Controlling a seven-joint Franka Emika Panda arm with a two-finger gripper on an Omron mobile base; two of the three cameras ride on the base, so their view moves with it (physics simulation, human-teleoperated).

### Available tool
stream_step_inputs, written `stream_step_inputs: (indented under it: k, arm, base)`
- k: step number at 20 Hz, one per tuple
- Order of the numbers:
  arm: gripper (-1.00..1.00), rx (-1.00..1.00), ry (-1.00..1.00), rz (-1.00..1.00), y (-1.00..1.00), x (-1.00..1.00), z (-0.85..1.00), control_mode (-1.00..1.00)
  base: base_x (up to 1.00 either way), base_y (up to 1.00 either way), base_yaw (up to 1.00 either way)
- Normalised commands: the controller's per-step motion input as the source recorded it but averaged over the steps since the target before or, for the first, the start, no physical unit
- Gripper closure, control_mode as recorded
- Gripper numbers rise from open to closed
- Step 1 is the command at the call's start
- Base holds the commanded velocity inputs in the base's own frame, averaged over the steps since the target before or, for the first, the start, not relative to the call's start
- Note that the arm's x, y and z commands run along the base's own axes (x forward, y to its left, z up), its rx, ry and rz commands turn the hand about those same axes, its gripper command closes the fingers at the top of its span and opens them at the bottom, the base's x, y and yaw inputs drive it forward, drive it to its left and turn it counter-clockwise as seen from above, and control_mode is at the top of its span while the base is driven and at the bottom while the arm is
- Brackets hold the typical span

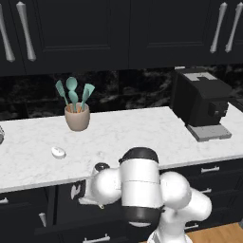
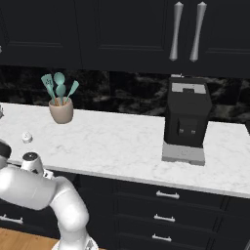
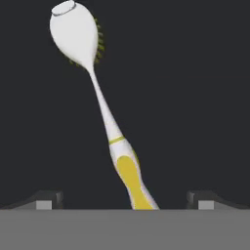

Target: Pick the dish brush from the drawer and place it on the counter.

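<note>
The dish brush (image 3: 105,117) lies on the dark floor of the drawer (image 3: 195,97). Its round whitish head is at the top of the hand view, and its yellow-orange handle runs down to the bottom. My gripper (image 3: 125,201) is open just above it. The dark fingertips (image 3: 49,199) stand wide apart, one on each side of the handle end, touching nothing. In the base views my arm bends down below the front edge of the white marble counter (image 1: 133,133) (image 2: 122,141) at its left part. The hand is mostly hidden there.
On the counter stand a beige pot of teal spatulas (image 1: 77,116) (image 2: 61,110), a small white oval lump (image 1: 58,152) (image 2: 27,137) and a black coffee machine (image 1: 201,102) (image 2: 187,117). Shut drawers with silver handles (image 2: 167,195) lie below, and black wall cabinets hang above.
</note>
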Motion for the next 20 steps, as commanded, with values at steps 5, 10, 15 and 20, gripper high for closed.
stream_step_inputs:
  k: [5, 10, 15, 20]
  arm:
    - [-1.0, -0.06, 0.02, 0.0, 0.03, 0.05, -0.72, -1.0]
    - [1.0, -0.09, 0.28, 0.0, 0.27, -0.14, -0.55, -1.0]
    - [1.0, -0.01, 0.29, 0.05, 0.03, -1.0, 0.01, -1.0]
    - [1.0, 0.0, 0.22, 0.1, -0.04, -0.99, 0.66, -1.0]
  base:
    - [0.0, 0.0, 0.0]
    - [0.0, 0.0, 0.0]
    - [0.0, 0.0, 0.0]
    - [0.0, 0.0, 0.0]
